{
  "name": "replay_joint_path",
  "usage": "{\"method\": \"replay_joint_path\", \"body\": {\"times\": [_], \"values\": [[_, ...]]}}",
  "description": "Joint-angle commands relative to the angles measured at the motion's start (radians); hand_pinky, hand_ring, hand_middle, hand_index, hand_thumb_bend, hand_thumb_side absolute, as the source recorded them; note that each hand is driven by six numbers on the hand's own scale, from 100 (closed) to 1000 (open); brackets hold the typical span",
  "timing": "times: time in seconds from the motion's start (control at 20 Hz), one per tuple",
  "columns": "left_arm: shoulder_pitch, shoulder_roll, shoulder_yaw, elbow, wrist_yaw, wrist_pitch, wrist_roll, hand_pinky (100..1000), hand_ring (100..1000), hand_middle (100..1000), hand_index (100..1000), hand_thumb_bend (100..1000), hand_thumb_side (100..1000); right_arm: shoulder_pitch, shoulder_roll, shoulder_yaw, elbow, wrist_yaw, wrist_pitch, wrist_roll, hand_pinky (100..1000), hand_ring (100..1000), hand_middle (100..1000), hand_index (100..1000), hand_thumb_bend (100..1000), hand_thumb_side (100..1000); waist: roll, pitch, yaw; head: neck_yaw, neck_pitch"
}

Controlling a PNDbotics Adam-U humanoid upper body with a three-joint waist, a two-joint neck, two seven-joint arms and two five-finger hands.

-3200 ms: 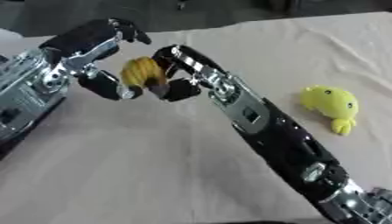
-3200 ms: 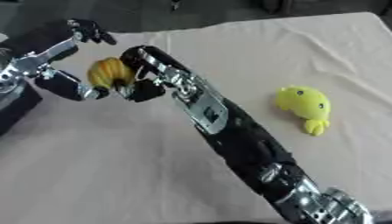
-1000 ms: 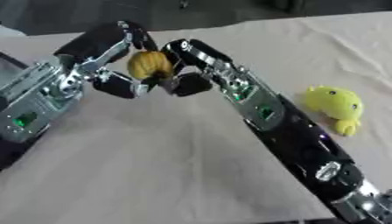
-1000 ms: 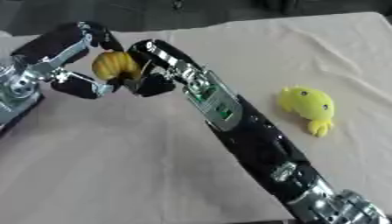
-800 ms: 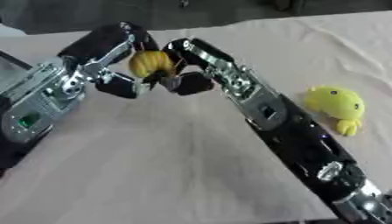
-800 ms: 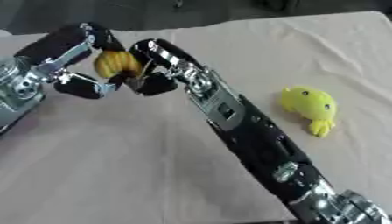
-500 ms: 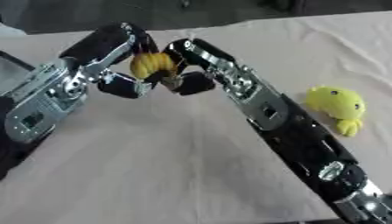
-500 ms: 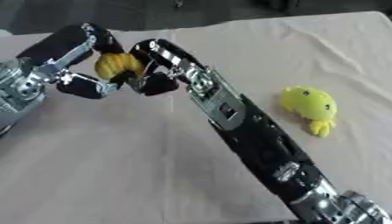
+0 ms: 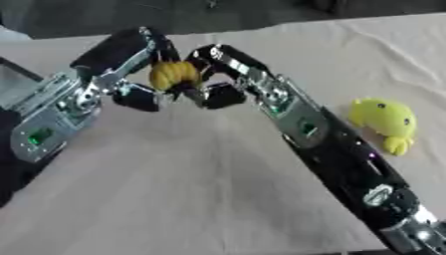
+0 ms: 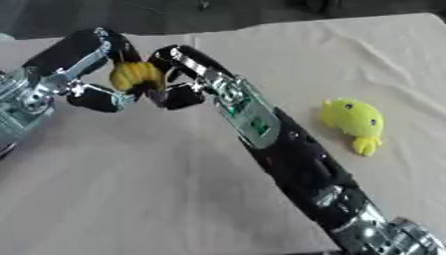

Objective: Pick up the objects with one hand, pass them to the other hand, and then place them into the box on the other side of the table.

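A small yellow-orange ridged object, like a bunch of bananas (image 9: 174, 74), hangs above the cloth between my two hands. My left hand (image 9: 131, 60) curls round it from the left, fingers over its top and thumb below. My right hand (image 9: 213, 77) reaches in from the lower right and curls round its right side. A yellow plush toy with dark eyes (image 9: 384, 118) lies on the beige tablecloth (image 9: 174, 189) at the right, apart from both hands. No box shows whole in either view.
A dark edge with a clear rim (image 9: 16, 74) shows at the far left beside my left arm. The table's far edge (image 9: 348, 20) runs along the top, dark floor beyond. My right forearm (image 9: 340, 159) crosses the cloth diagonally.
Both hands stay closed round the yellow object at the same spot; my left fingers have wrapped a little further over its top. The plush toy has not moved.
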Motion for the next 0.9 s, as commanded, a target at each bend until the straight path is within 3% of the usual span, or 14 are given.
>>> {"method": "replay_joint_path", "body": {"times": [0.05,0.4,0.9], "values": [[-0.015,0.015,0.022,0.004,0.001,0.001,0.009,653,498,419,460,253,100,-0.017,-0.01,-0.006,-0.024,0.048,-0.032,0.044,768,843,783,840,330,100,0.0,-0.018,0.0,0.004,-0.014],[-0.01,0.021,0.026,0.015,0.009,0.004,0.005,653,497,421,461,264,100,-0.012,-0.013,-0.022,-0.025,0.135,-0.065,0.079,791,870,818,880,348,100,-0.001,-0.019,-0.001,0.008,-0.015],[0.02,0.087,0.023,-0.024,0.036,0.023,-0.041,652,498,416,457,273,100,-0.009,-0.018,-0.025,-0.021,0.181,0.037,-0.006,800,886,833,896,356,100,0.001,-0.019,0.001,0.01,-0.019]]}}
